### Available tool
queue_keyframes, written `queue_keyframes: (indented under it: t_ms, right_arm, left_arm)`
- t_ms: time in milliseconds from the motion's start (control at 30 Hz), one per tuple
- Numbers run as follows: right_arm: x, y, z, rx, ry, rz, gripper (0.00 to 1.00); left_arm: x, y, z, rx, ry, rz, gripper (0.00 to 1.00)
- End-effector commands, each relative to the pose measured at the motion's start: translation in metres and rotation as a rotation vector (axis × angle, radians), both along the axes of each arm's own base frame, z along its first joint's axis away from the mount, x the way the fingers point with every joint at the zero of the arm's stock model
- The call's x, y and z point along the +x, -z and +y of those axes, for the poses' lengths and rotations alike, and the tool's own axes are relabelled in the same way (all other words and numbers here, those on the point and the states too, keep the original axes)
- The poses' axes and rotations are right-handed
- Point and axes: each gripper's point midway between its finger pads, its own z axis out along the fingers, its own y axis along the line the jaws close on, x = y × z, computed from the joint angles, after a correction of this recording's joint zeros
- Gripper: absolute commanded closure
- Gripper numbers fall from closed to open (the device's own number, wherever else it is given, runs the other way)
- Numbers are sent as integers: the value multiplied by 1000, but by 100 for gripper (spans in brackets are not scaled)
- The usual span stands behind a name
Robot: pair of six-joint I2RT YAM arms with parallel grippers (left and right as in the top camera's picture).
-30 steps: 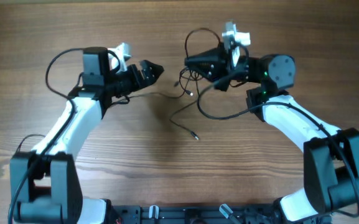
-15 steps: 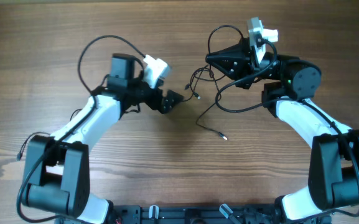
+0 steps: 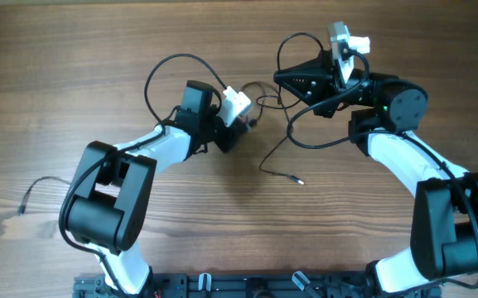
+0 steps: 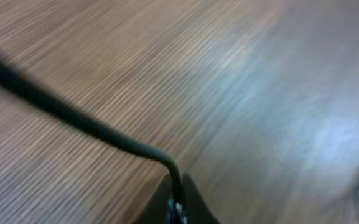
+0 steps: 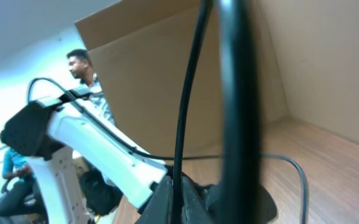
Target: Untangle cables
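While the left jaws and the right jaws each clench a strand of the cables point(image 4: 86, 122), whose knot sits between them, the pulling-apart step seems in hand, next calling for a slow, steady spread.

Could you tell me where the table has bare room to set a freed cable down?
Bare wood lies at the left of the table, beyond the left arm, and at the front between the two arm bases, below the loose plug end. The middle is crowded: the left arm and the right arm bring their jaws to the cables there.
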Motion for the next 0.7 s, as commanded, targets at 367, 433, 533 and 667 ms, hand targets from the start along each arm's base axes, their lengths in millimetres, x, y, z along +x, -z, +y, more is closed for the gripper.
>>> queue_keyframes:
  t_ms: [367, 433, 533, 667]
  right_arm:
    - [98, 125, -345, -83, 1037, 482, 96]
    - [94, 131, -351, -117, 1050, 466, 96]
    - [95, 126, -332, -137, 976, 414, 96]
    - [94, 39, -301, -145, 886, 30, 96]
  left_arm:
    - [41, -45, 303, -239, -1262, 273, 96]
    - [42, -49, 295, -310, -1214, 304, 96]
    - [43, -54, 268, -395, -1162, 368, 96]
    - [44, -55, 207, -371, -1016, 401, 96]
